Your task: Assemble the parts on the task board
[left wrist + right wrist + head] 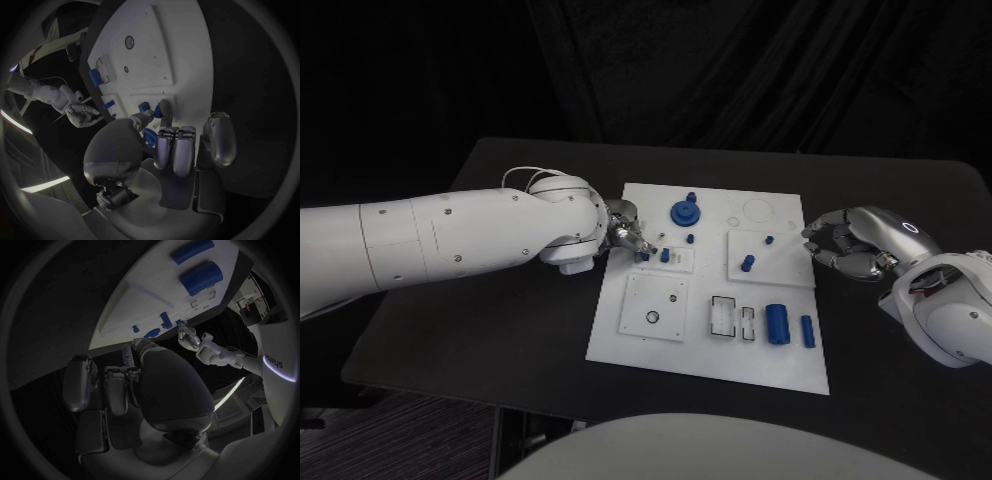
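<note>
The white task board (711, 345) lies mid-table. My left hand (623, 232) is at the board's left edge, its thumb and a finger closed round a small blue part (643, 256); the left wrist view shows that part (145, 106) between the fingertips (165, 109). My right hand (849, 244) hovers by the board's right edge with its fingers curled in and nothing held. A blue round knob (685, 212), a small peg (691, 239) and further blue pieces (747, 263) stand on the board.
A blue cylinder (776, 325) and a blue bar (808, 331) lie near the board's front right, beside white rectangular slots (724, 316). A raised square plate with a hole (655, 308) sits at the front left. Black table (473, 330) surrounds the board.
</note>
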`<action>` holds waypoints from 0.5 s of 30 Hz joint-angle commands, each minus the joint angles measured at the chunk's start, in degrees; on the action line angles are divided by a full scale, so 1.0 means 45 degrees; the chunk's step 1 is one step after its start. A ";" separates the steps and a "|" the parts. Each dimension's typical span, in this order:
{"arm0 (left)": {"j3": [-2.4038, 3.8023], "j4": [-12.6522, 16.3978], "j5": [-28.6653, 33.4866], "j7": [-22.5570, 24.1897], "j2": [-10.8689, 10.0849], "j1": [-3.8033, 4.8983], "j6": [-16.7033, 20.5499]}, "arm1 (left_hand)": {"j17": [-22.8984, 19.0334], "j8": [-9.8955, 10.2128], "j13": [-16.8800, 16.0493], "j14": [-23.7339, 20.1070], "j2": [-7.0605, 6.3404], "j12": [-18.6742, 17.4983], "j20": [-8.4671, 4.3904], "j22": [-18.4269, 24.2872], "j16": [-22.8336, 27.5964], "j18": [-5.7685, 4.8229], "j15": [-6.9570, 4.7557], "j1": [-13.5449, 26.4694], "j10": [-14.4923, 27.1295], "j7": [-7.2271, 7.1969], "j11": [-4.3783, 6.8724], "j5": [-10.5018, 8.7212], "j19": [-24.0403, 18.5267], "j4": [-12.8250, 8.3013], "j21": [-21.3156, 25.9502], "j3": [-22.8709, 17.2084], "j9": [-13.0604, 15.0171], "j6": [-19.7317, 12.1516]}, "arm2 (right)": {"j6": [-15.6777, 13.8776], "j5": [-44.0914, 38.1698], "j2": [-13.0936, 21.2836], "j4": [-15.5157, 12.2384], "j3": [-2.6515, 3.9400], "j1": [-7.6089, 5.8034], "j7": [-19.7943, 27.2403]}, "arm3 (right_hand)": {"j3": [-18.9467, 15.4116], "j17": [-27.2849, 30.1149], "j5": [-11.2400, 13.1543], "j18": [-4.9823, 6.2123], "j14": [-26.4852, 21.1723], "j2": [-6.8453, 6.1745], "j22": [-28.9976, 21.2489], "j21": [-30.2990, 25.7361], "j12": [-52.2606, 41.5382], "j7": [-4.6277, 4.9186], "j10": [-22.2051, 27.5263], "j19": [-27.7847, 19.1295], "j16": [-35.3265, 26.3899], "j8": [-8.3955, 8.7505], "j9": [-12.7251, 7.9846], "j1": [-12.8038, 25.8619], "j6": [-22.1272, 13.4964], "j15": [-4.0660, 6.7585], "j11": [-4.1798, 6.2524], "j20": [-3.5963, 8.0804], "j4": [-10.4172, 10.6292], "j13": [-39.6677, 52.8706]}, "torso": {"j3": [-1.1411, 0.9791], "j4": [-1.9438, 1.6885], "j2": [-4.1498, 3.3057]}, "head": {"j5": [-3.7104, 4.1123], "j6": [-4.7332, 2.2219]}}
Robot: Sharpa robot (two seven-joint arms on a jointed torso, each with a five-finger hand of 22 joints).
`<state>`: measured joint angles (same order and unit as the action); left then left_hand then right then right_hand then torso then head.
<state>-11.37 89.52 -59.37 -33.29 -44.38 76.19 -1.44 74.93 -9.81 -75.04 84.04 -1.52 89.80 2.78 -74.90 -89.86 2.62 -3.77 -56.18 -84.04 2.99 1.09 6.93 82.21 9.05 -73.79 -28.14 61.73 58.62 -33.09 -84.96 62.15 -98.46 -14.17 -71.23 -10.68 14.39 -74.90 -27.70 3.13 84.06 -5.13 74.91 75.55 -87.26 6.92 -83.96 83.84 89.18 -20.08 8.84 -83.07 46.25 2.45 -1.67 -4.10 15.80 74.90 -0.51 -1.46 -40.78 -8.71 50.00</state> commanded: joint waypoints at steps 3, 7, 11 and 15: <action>-0.0162 -0.0057 0.0119 -0.0200 0.0010 -0.0249 -0.0856 | 0.3350 0.0272 -0.3325 0.1324 -0.0103 0.0045 0.0101 -0.2259 -0.0032 0.0236 0.0146 0.0640 -0.1324 0.0140 -0.0159 -0.0735 -0.0057 0.0747 0.0135 0.1073 -0.0243 -0.0103 | 0.0127 -0.0041 -0.0004 -0.0002 0.0005 0.0002 -0.0226 | 0.0094 -0.3132 -0.0043 0.0033 0.1256 0.0041 0.2388 -0.0062 0.0055 0.0031 -0.0740 0.0027 -0.0030 0.0048 -0.0027 0.0071 0.0078 -0.0118 -0.0084 -0.0032 0.0017 0.2541 | -0.0001 0.0006 -0.0013 | -0.0028 0.0000; -0.0162 -0.0091 0.0118 -0.0221 0.0010 -0.0260 -0.0989 | 0.3350 0.0472 -0.3325 0.1324 -0.0052 0.0045 0.0136 -0.2218 -0.0032 0.0268 0.0178 0.0794 -0.1324 0.0179 -0.0203 -0.0826 -0.0116 0.1215 0.0292 0.1737 -0.0418 -0.0123 | 0.0154 -0.0041 -0.0010 0.0001 0.0005 0.0004 -0.0238 | 0.0094 -0.3132 -0.0043 0.0033 0.1256 0.0041 0.2388 -0.0062 0.0055 0.0031 -0.0740 0.0027 -0.0030 0.0048 -0.0027 0.0071 0.0078 -0.0118 -0.0084 -0.0032 0.0017 0.2541 | -0.0003 0.0001 -0.0004 | -0.0028 0.0000; -0.0162 -0.0117 0.0118 -0.0233 0.0005 -0.0269 -0.1037 | 0.3350 0.0585 -0.3325 0.1324 0.0021 0.0045 0.0155 -0.2202 -0.0032 0.0281 0.0198 0.0913 -0.1324 0.0198 -0.0224 -0.0844 -0.0137 0.1579 0.0363 0.2213 -0.0518 -0.0105 | 0.0172 -0.0041 -0.0015 0.0005 0.0005 0.0005 -0.0246 | 0.0094 -0.3132 -0.0043 0.0033 0.1256 0.0041 0.2388 -0.0062 0.0055 0.0031 -0.0740 0.0027 -0.0030 0.0048 -0.0027 0.0071 0.0078 -0.0118 -0.0084 -0.0032 0.0017 0.2541 | -0.0002 0.0001 -0.0006 | -0.0021 0.0000; -0.0162 -0.0145 0.0117 -0.0235 0.0005 -0.0276 -0.1020 | 0.3350 0.0623 -0.3325 0.1324 0.0127 0.0045 0.0162 -0.2197 -0.0032 0.0286 0.0204 0.0997 -0.1324 0.0203 -0.0230 -0.0829 -0.0144 0.1685 0.0393 0.2433 -0.0556 -0.0074 | 0.0191 -0.0041 -0.0020 0.0010 0.0005 0.0007 -0.0251 | 0.0094 -0.3132 -0.0043 0.0033 0.1256 0.0041 0.2388 -0.0062 0.0055 0.0031 -0.0740 0.0027 -0.0030 0.0048 -0.0027 0.0071 0.0078 -0.0118 -0.0084 -0.0032 0.0017 0.2541 | -0.0001 0.0002 -0.0004 | -0.0038 0.0000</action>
<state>-11.19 89.15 -59.34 -32.98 -44.40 76.15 -2.48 74.92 -9.79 -75.04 84.05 -1.23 89.80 3.19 -74.90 -89.86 3.55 -3.36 -52.20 -83.90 2.99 0.42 3.47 81.80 16.61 -72.30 -17.46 59.30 58.62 -32.68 -84.96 62.06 -98.39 -14.17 -71.22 -10.80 14.39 -74.90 -27.70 3.13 84.06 -5.13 74.90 75.55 -87.26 6.92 -83.96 83.84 89.18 -20.08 8.77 -83.07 46.25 2.45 -1.67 -4.10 15.80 74.94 -0.52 -1.44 -40.80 -8.85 50.00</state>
